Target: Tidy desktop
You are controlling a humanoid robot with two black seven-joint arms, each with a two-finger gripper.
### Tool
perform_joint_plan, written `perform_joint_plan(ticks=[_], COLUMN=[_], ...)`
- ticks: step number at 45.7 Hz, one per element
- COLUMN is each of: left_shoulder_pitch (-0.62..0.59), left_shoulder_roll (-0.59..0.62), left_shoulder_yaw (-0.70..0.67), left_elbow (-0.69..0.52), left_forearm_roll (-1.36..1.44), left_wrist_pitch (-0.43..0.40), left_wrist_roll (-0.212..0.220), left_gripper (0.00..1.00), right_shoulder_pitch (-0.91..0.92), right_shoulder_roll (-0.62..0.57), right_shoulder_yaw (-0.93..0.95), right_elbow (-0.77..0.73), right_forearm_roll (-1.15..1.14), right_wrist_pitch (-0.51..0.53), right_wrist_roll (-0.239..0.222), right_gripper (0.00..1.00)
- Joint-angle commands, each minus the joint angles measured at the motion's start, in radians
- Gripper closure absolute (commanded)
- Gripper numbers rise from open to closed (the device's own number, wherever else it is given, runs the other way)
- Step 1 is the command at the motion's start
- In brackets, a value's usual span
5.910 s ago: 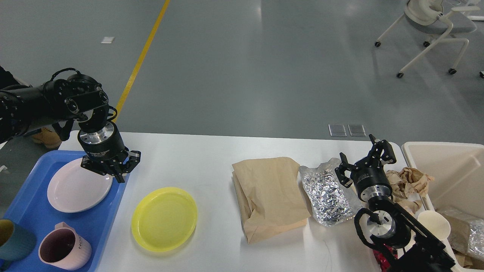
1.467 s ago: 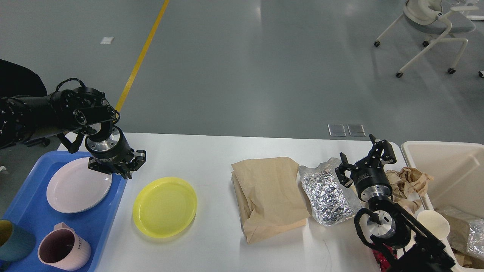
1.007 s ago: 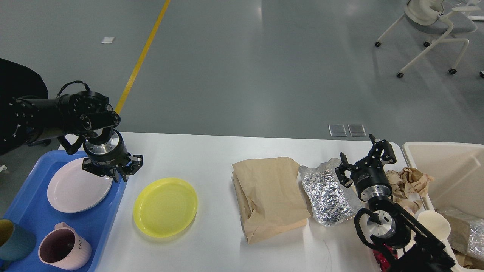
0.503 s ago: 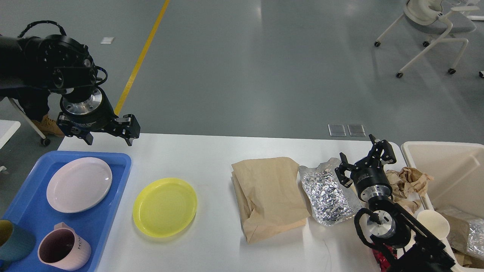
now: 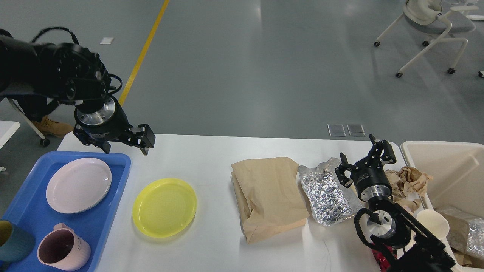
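White desktop (image 5: 211,166) fills most of the lower view, long side running left to right, w/ a blue tray (image 5: 34,219) overhanging its left end and a cream bin (image 5: 446,166) at its right end.

Left gripper (image 5: 124,145) hangs above the desktop's far left corner, just beyond the tray's far edge, fingers pointing down and spread wide, nothing between them. Right gripper (image 5: 365,160) sits low at the right side, pointing away from the robot, fingers apart and empty, just beside a silver foil bag (image 5: 327,192) and near a wad of crumpled brown paper (image 5: 410,179) by the bin wall.

On the tray: a pale pink plate (image 5: 78,185) at the far end, a pink mug (image 5: 62,251) at the near end, and a teal cup (image 5: 13,243) cut off by the left edge of view.

On the bare desktop: a yellow plate (image 5: 164,207) just right of the tray, not touching it; a flat brown paper bag (image 5: 270,196) around the middle; the foil bag right next to it, edges approx. touching.

On the desktop by the bin's left wall: a round cream lid or disc (image 5: 433,223); inside the bin: more foil and brown paper, partly hidden by the right arm.

Grey floor behind, w/ a yellow line (image 5: 143,56) and a white office chair (image 5: 435,26) far right.
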Motion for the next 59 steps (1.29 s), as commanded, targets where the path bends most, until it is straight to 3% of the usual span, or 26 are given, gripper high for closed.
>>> perform_joint_plan(ticks=[1, 11, 20, 45, 59], left_shoulder_pitch=[0.115, 0.317, 0.422, 0.486, 0.566], left_shoulder_roll=[-0.004, -0.045, -0.044, -0.03, -0.036], left_shoulder_yaw=[-0.033, -0.108, -0.116, -0.128, -0.122], left_elbow=[0.017, 0.162, 0.253, 0.264, 0.331], left_forearm_roll=[-0.028, -0.025, -0.025, -0.031, -0.031], left_wrist_pitch=[0.164, 0.154, 0.138, -0.052, -0.038], left_wrist_roll=[-0.001, 0.012, 0.014, 0.012, 0.019], left_gripper=[0.08, 0.07, 0.07, 0.07, 0.07], right_shoulder_pitch=[0.0, 0.0, 0.0, 0.0, 0.0], right_shoulder_roll=[0.0, 0.0, 0.0, 0.0, 0.0], right_shoulder_yaw=[0.0, 0.0, 0.0, 0.0, 0.0], right_elbow=[0.0, -0.001, 0.0, 0.0, 0.0], right_forearm_roll=[0.0, 0.0, 0.0, 0.0, 0.0], right_wrist_pitch=[0.0, 0.0, 0.0, 0.0, 0.0], right_wrist_roll=[0.001, 0.001, 0.001, 0.001, 0.001], right_gripper=[0.0, 0.0, 0.0, 0.0, 0.0])
